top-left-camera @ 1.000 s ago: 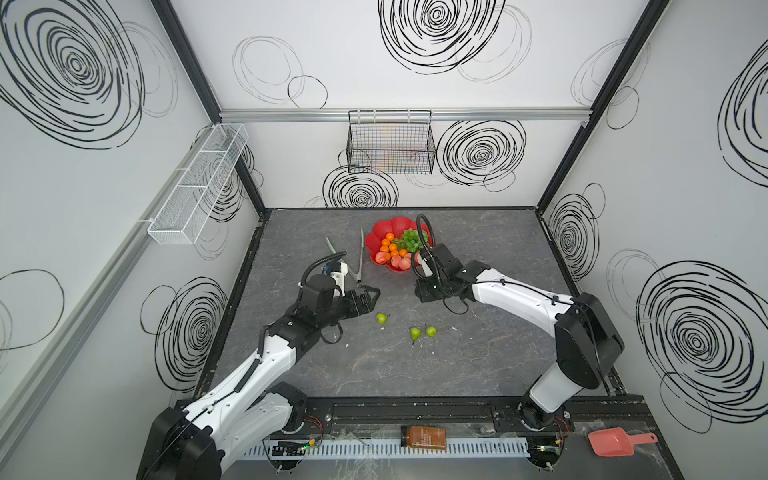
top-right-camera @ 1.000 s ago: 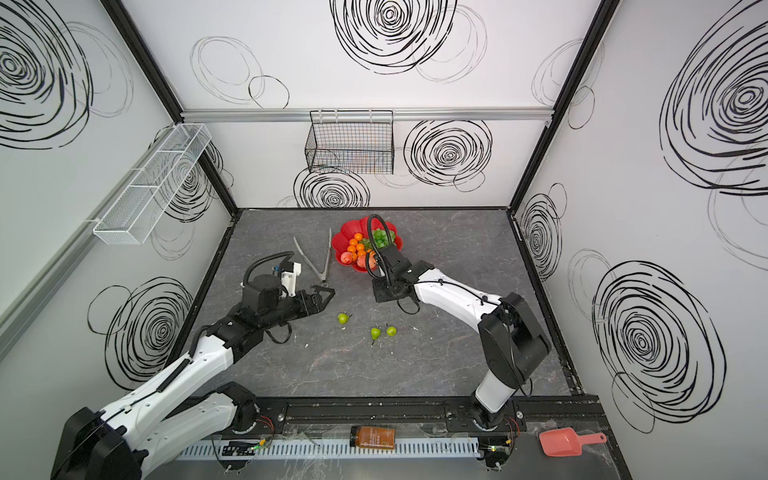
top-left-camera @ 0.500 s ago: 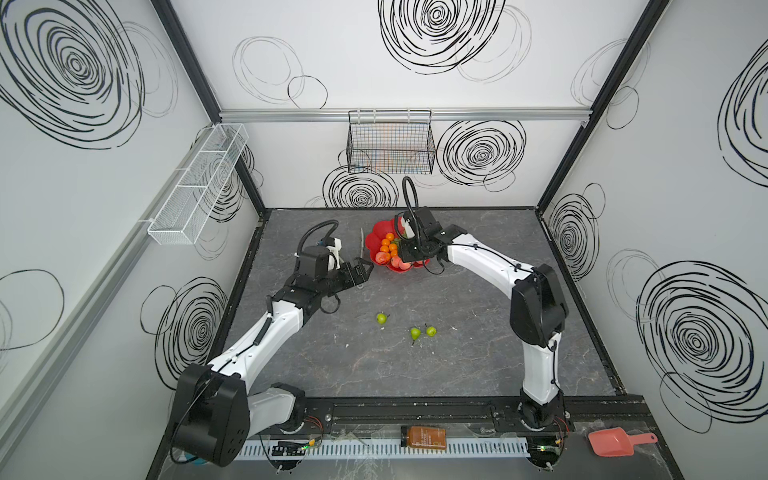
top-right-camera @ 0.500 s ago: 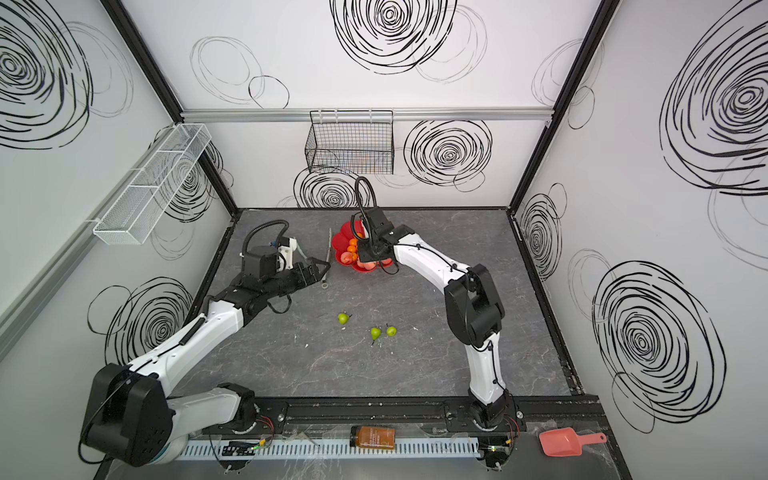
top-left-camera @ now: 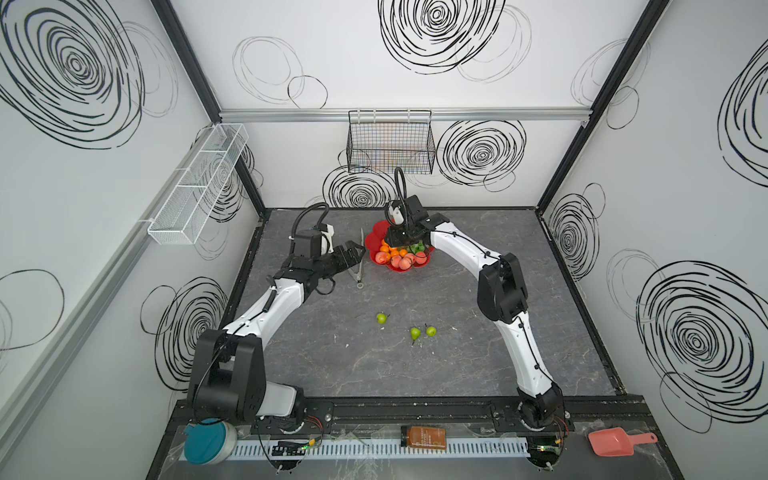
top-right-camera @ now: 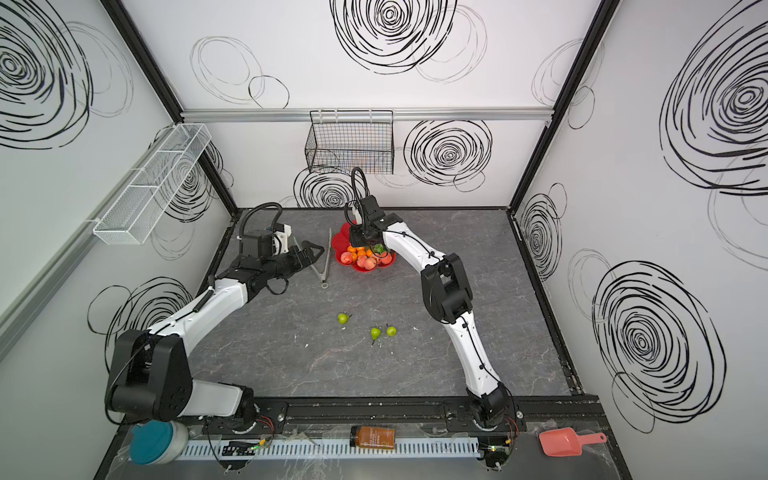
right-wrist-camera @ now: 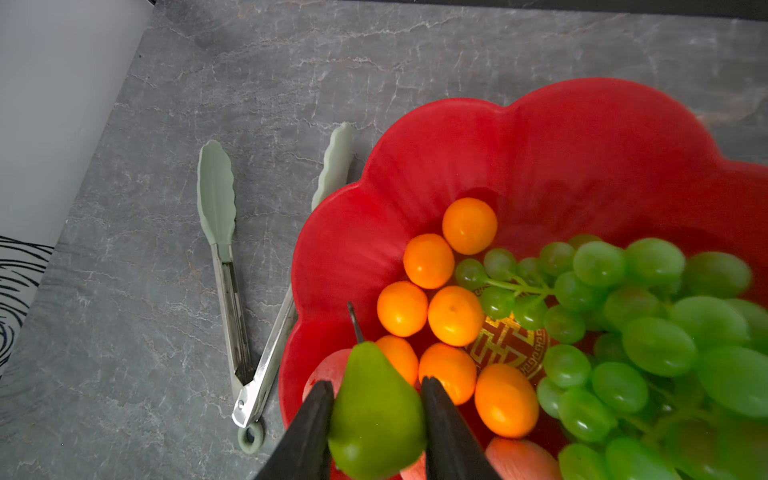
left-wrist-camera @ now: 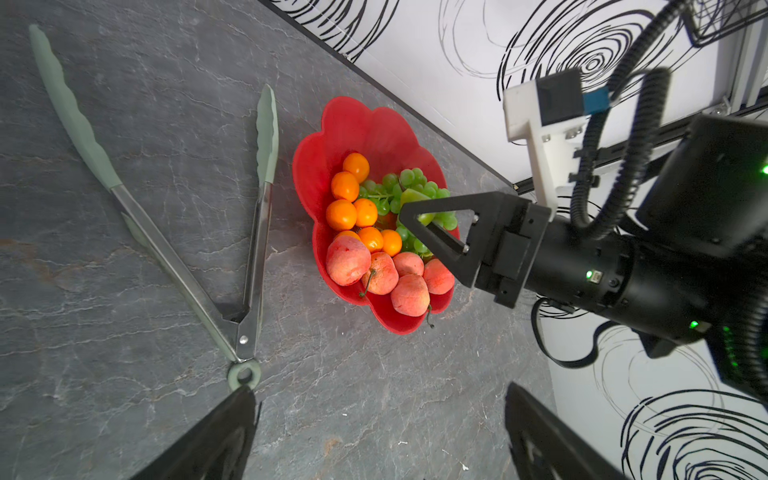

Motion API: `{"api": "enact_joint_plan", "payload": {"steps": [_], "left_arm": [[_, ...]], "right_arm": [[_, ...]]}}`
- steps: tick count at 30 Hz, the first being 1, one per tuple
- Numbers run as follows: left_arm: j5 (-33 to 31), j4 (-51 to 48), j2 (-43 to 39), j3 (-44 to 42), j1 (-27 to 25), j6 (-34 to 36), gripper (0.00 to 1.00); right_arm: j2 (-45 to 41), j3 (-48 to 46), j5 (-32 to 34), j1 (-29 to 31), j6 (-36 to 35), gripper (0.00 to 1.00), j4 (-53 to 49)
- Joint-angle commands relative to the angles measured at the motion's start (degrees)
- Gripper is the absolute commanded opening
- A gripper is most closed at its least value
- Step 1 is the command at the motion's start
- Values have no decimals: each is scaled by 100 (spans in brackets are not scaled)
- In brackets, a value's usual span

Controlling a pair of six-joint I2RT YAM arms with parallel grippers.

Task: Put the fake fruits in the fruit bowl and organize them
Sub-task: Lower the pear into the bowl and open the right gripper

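Note:
The red scalloped fruit bowl (top-left-camera: 374, 239) (top-right-camera: 338, 240) stands near the back wall. It holds orange tangerines (right-wrist-camera: 455, 316), a bunch of green grapes (right-wrist-camera: 644, 316) and pink-orange peaches (left-wrist-camera: 380, 272). My right gripper (right-wrist-camera: 376, 384) (top-left-camera: 405, 245) hangs over the bowl, shut on a green pear (right-wrist-camera: 374, 415) with its stem pointing away. Three green pears lie on the table in front: one (top-left-camera: 381, 318) apart, two (top-left-camera: 415, 333) (top-left-camera: 431, 331) side by side. My left gripper (left-wrist-camera: 379, 390) (top-left-camera: 353, 253) is open and holds nothing, just left of the bowl.
Metal tongs with green tips (top-left-camera: 360, 266) (left-wrist-camera: 257, 208) lie open between the left gripper and the bowl. A black wire basket (top-left-camera: 390, 143) hangs on the back wall, a white mesh shelf (top-left-camera: 199, 183) on the left wall. A pink scoop (top-left-camera: 619, 442) lies at the front right.
The right gripper has moved back from the bowl's front edge to over the fruit, still holding the pear. The left gripper has moved toward the back, up beside the tongs.

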Motion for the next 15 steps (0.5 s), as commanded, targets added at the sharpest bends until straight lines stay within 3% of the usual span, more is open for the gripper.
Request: {"api": "enact_joint_plan", "payload": {"steps": [1, 15], "left_arm": [[125, 358, 51, 89, 100, 138, 96], [242, 493, 183, -28, 121, 173, 96]], "right_arm": [[220, 397, -466, -13, -76, 37, 229], [885, 777, -1055, 44, 167, 41, 855]]}}
